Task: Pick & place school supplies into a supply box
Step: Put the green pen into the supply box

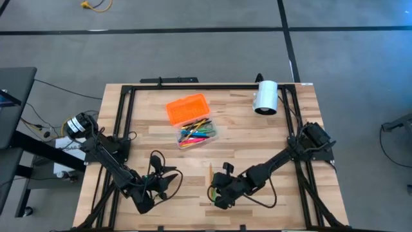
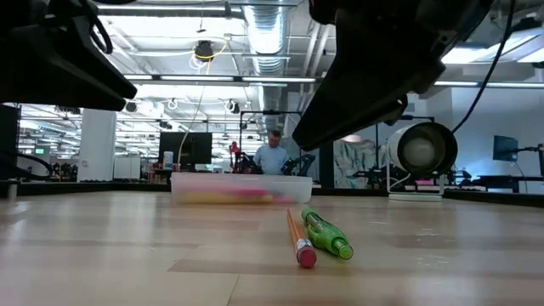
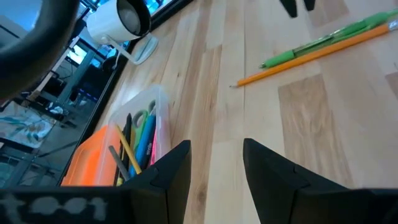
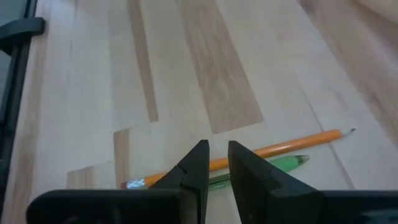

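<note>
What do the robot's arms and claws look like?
Both arms are dark, jointed and skinny, with black cables looping along them. The left claw and the right claw each have two flat black fingers with angled tips. The left arm's base carries a round black-and-white part.

A pale wooden surface [image 1: 161, 122] carries the supply box [image 1: 196, 134] with its orange lid [image 1: 187, 108] touching it. Well apart from the box lie an orange pencil [image 2: 297, 238] and green pen [image 2: 326, 234] side by side, and a white cylinder [image 1: 265, 96].

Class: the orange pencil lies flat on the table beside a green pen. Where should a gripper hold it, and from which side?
Grip the orange pencil near its pointed end, where it diverges from the green pen, coming from above with fingers straddling its shaft.
</note>
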